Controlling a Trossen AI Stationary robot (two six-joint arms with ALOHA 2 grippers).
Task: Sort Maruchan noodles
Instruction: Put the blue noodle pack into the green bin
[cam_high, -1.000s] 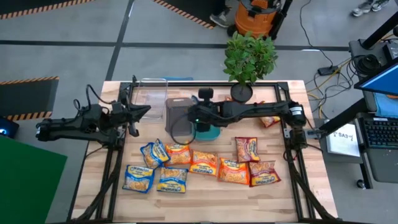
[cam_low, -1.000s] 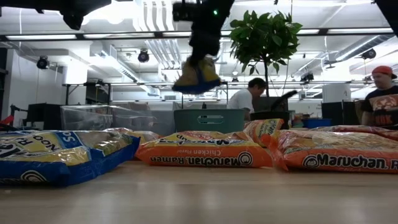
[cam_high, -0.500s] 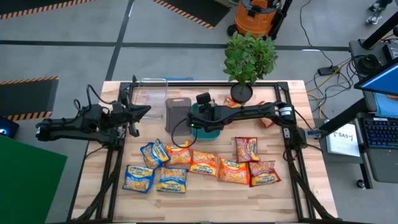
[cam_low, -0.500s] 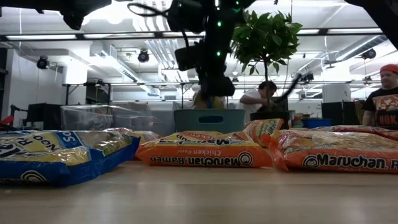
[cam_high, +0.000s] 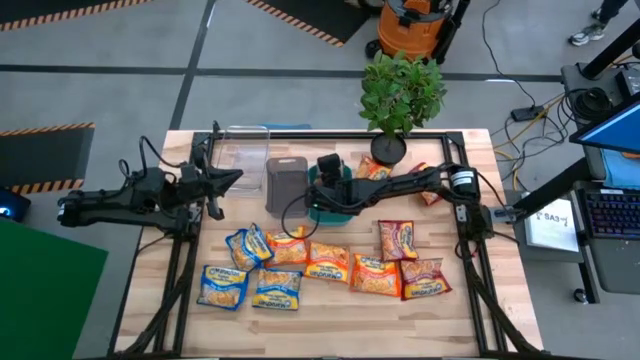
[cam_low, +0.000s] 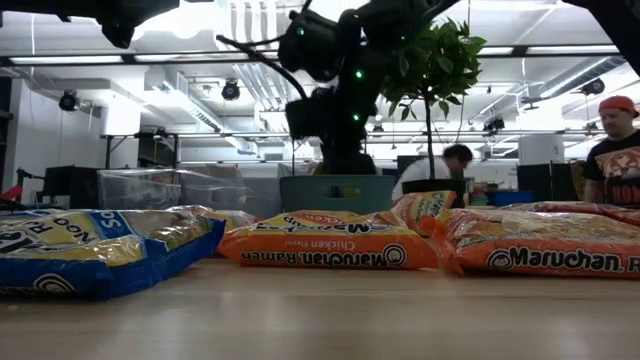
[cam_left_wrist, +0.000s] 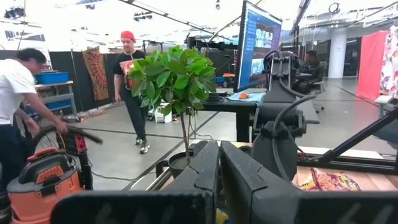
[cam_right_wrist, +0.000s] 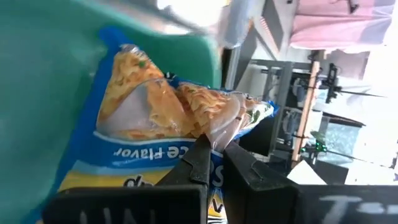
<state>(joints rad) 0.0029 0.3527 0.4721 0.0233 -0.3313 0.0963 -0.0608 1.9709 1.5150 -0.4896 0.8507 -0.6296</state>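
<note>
My right gripper (cam_high: 320, 196) reaches down into the teal bin (cam_high: 340, 210) and is shut on a blue-and-yellow Maruchan packet (cam_right_wrist: 143, 118). In the low view the bin's wall (cam_low: 335, 193) hides the gripper's tips and the packet. Other packets lie flat on the table in a loose row: blue ones (cam_high: 250, 246), orange ones (cam_high: 328, 260) and maroon ones (cam_high: 398, 238). My left gripper (cam_high: 228, 180) waits shut above the table's left side, beside the clear bin (cam_high: 243, 150). My right gripper pinches the blue-and-yellow packet by the middle of its face between the two fingers (cam_right_wrist: 200, 160). It comes from above, at a slant. The packet hangs below the fingers inside the teal bin (cam_right_wrist: 50, 68); whether it rests on the bin's floor I cannot tell.
A grey bin (cam_high: 285, 183) stands between the clear and teal bins. A potted plant (cam_high: 400, 95) stands at the far edge, with one orange and one maroon packet near it. Bare wood lies along the near edge. People move in the room beyond.
My right gripper has gone down with the blue-and-yellow packet, from well above the teal bin into it, so that the bin's wall now hides the packet in the low view. It has stayed shut on the packet.
</note>
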